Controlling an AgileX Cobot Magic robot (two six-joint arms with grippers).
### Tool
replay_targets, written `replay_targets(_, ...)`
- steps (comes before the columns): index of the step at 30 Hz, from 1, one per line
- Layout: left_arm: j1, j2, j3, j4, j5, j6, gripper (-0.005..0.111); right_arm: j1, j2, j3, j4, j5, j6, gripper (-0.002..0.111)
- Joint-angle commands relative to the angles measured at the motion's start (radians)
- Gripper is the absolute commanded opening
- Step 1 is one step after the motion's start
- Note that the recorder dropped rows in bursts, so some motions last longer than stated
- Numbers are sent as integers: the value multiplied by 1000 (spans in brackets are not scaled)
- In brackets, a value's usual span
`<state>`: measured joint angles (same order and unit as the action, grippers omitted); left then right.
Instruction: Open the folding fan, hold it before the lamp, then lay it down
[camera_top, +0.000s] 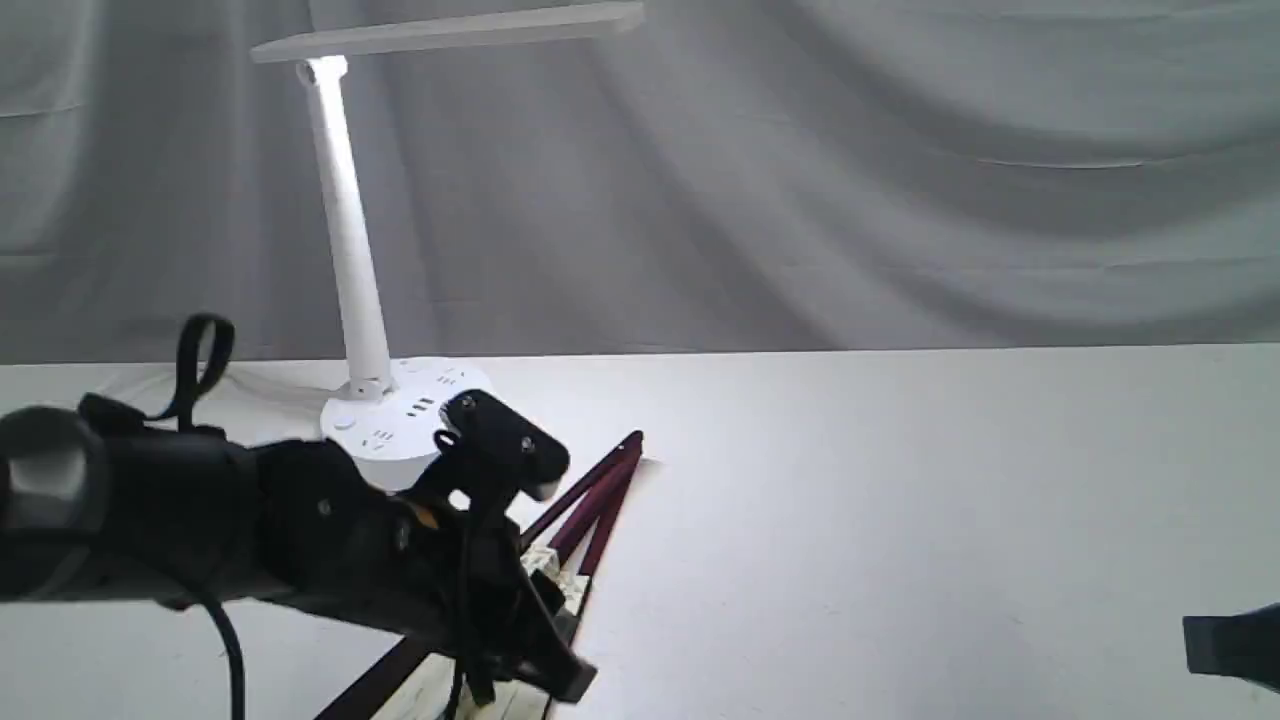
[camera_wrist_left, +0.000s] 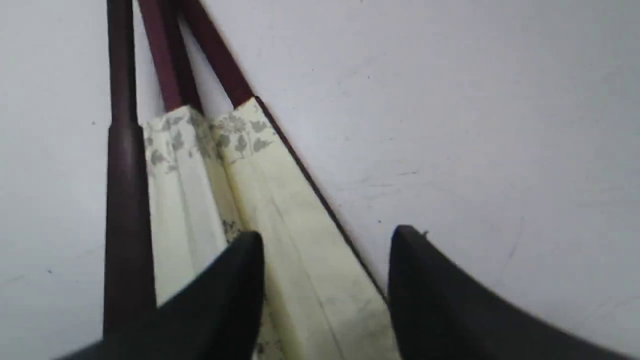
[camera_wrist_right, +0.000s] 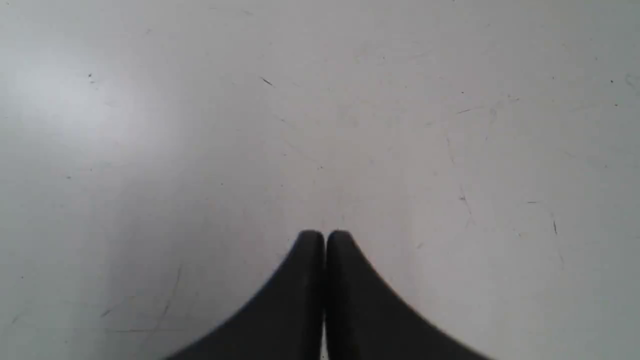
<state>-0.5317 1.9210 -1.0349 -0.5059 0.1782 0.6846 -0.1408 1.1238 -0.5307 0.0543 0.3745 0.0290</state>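
The left end effector (camera_wrist_left: 325, 239) stands with its two black fingers (camera_wrist_left: 235, 280) apart and clamped on nothing. One fingertip hangs over the folding fan (camera_wrist_left: 260, 200); the other hangs over bare desk (camera_wrist_left: 500, 150). The fan's outer edge runs between them. The fan lies flat on the desk, directly under this end effector and stretching away ahead of it, spread by only a few pleats.

The left wrist view best shows the cream leaf (camera_wrist_left: 300, 260), with a band of grey leaf-and-flower print where the paper meets the dark maroon ribs (camera_wrist_left: 165, 60). A broader maroon guard (camera_wrist_left: 125, 200) runs along the fan's other side, beyond the nearer fingertip. No lettering can be read on the paper seen here.

The exterior view alone shows the ribs drawing together to a point ahead of the left end effector, whose arm hides most of the leaf. Only this view shows the white lamp (camera_top: 345, 230), standing beyond the left end effector. Its round base (camera_top: 400, 420) is near the fan's narrow end, with small sockets whose markings are too small to read. The flat light bar (camera_top: 450, 35) reaches out high above, and a grey cloth backdrop (camera_top: 900, 150) hangs behind.

The right end effector (camera_wrist_right: 325, 235) has its fingers pressed together on nothing. Beneath it lies only scuffed desk, well apart from the fan
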Motion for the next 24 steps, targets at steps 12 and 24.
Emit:
replay_targets(12,44,130,-374,36,322,-346,53,2,1,-7,46,-5,-2,0)
replay_targets(24,44,292,-608,407,471,-632,53,2,1,-7,46,-5,-2,0)
